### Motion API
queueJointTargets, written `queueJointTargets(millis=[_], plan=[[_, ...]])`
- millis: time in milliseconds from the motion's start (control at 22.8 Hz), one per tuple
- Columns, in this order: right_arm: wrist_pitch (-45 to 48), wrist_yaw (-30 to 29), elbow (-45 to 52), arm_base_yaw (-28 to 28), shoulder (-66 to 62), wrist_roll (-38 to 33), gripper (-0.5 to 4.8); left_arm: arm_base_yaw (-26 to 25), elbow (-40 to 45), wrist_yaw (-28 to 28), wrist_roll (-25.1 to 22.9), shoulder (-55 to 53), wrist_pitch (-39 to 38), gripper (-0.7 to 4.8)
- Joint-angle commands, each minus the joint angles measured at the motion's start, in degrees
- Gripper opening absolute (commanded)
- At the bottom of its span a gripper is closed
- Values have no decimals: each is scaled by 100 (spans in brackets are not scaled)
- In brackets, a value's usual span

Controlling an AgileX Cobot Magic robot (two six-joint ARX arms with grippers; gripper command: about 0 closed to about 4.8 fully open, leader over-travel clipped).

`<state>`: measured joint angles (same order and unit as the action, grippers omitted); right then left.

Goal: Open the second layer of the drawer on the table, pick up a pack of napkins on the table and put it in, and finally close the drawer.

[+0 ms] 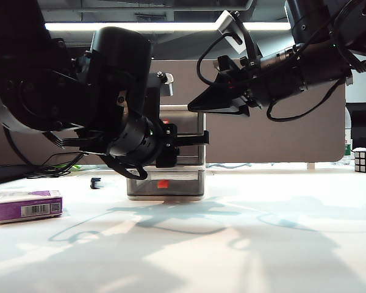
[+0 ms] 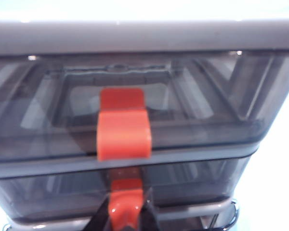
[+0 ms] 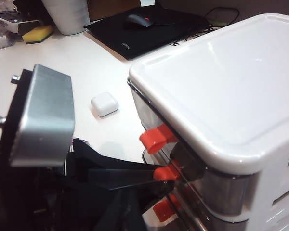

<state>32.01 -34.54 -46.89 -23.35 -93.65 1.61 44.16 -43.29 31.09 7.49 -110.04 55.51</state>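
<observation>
- The left gripper (image 2: 126, 219) is cut off by the left wrist view's edge.
- In the exterior view the left arm hides most of the drawer (image 1: 183, 183).
- The right gripper is shut.

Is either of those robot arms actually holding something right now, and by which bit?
The left tool pinches the second layer by its red-orange handle. The right tool isn't holding anything.

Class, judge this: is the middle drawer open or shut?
Shut: the second layer sits flush in the drawer frame; the left gripper clamps its handle.
</observation>
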Motion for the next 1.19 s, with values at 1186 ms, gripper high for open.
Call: queueJointTargets(millis=[1186], plan=[[46,310,-979,-9,-992,-7,-5,223,415,22,7,472,-219,-6]])
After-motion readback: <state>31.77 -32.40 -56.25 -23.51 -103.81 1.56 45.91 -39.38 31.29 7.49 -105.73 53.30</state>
